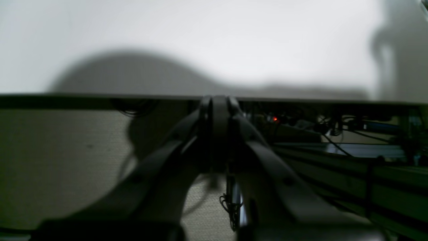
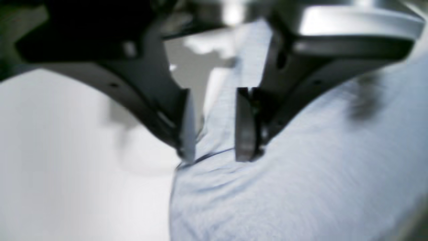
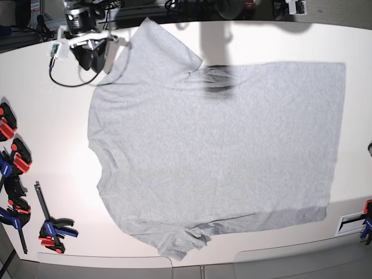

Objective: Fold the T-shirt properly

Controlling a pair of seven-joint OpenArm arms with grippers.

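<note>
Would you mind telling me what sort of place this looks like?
Probably a robotics lab bench: a T-shirt lies spread on a white table, with clamps at the edge and tangled cables behind.

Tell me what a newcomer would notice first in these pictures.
A grey T-shirt lies spread flat over most of the white table, plain side up. At its top-left sleeve the right gripper stands open over the cloth's edge. Red and blue clamps line the table's left edge.
</note>
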